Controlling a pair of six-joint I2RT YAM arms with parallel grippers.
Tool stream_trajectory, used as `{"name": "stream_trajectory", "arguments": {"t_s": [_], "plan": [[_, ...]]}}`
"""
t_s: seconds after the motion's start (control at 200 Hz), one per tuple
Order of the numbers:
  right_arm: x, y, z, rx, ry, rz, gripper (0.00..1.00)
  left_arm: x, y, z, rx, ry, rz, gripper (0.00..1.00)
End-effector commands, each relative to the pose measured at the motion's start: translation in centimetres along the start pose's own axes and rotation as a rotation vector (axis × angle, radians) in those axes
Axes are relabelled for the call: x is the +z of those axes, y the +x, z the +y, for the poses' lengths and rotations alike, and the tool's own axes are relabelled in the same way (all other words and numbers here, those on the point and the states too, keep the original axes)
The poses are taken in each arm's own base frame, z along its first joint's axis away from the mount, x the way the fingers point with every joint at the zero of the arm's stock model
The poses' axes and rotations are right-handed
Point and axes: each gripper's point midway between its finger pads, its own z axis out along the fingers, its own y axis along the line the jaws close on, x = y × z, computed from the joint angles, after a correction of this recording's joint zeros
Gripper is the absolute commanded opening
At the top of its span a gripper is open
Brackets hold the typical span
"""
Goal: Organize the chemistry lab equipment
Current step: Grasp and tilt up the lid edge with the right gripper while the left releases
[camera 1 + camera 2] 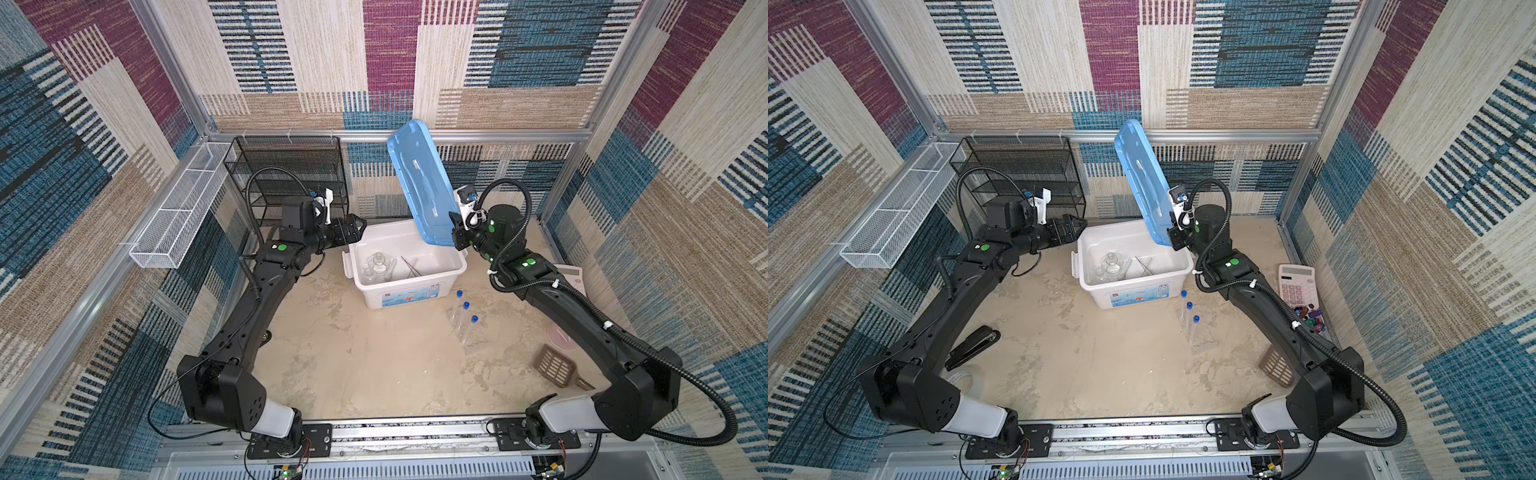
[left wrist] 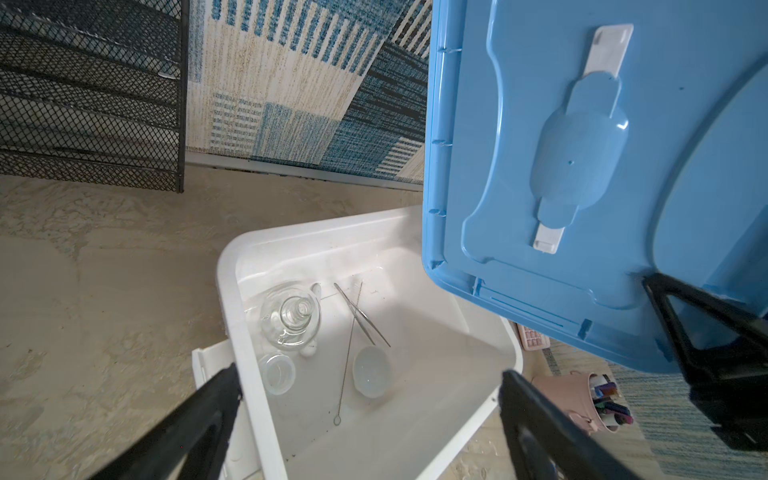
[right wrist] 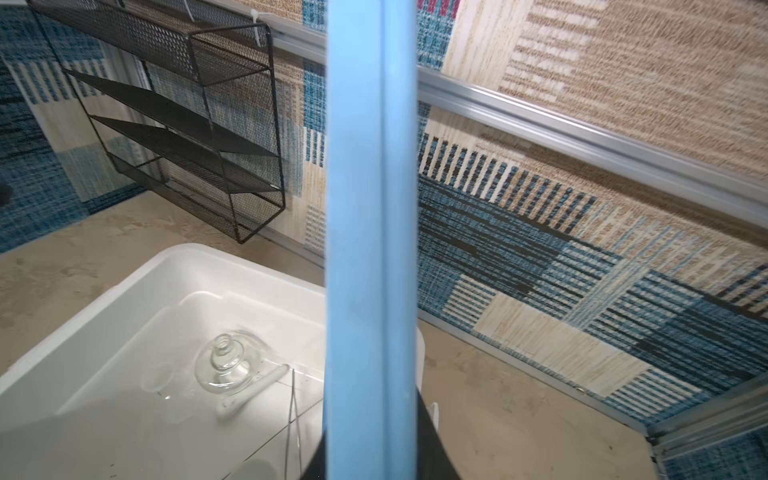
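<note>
3 blue-capped tubes [image 1: 466,306], clear bodies faint

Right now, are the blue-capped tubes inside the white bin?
No, the tubes lie on the table beside the bin, not in it.

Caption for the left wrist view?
Left end effector open above the white bin of glassware and tweezers; right end effector holds the blue lid raised.

Patchwork carpet walls [image 1: 390,62] enclose a beige floor [image 1: 353,353].
</note>
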Motion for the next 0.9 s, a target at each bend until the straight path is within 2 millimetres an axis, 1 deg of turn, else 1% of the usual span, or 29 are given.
{"name": "stream_trajectory", "arguments": {"t_s": [0.0, 0.095, 0.17, 0.275, 0.285, 0.346, 0.461, 0.606, 0.671, 0.781, 0.896], "plan": [[-0.6, -2.7, -1.8, -0.109, 0.167, -0.087, 0.15, -0.5, -1.4, -1.3, -0.037, 0.104, -0.044, 0.99], [-0.6, -2.7, -0.9, -0.196, 0.208, -0.089, 0.15, -0.8, -2.1, -1.6, -0.053, 0.157, -0.068, 0.99], [-0.7, -2.7, 0.1, -0.281, 0.229, -0.100, 0.15, -1.0, -2.5, -1.4, -0.088, 0.169, -0.077, 0.99], [-1.1, -2.4, 1.0, -0.402, 0.285, -0.116, 0.16, -0.9, -3.1, -0.9, -0.152, 0.175, -0.073, 0.99], [-1.1, -2.3, 1.1, -0.414, 0.290, -0.117, 0.15, -0.9, -2.9, -1.1, -0.162, 0.195, -0.058, 0.99], [-1.5, -2.2, 1.5, -0.475, 0.312, -0.130, 0.15, -1.1, -3.1, -1.1, -0.201, 0.210, -0.044, 0.99], [-2.2, -1.8, 2.3, -0.564, 0.320, -0.150, 0.14, -1.9, -3.8, -1.5, -0.173, 0.205, -0.070, 0.99], [-3.2, -1.2, 3.4, -0.702, 0.320, -0.176, 0.15, -3.0, -4.4, -1.2, -0.170, 0.179, -0.097, 1.00], [-3.4, -0.8, 3.9, -0.754, 0.310, -0.180, 0.15, -3.2, -4.8, -0.8, -0.207, 0.180, -0.104, 0.97], [-3.9, -0.2, 4.6, -0.814, 0.298, -0.192, 0.15, -3.6, -5.5, -1.4, -0.248, 0.236, -0.111, 0.92], [-4.3, 0.4, 5.3, -0.859, 0.271, -0.194, 0.15, -3.9, -6.1, -1.6, -0.262, 0.248, -0.131, 0.91]]}}
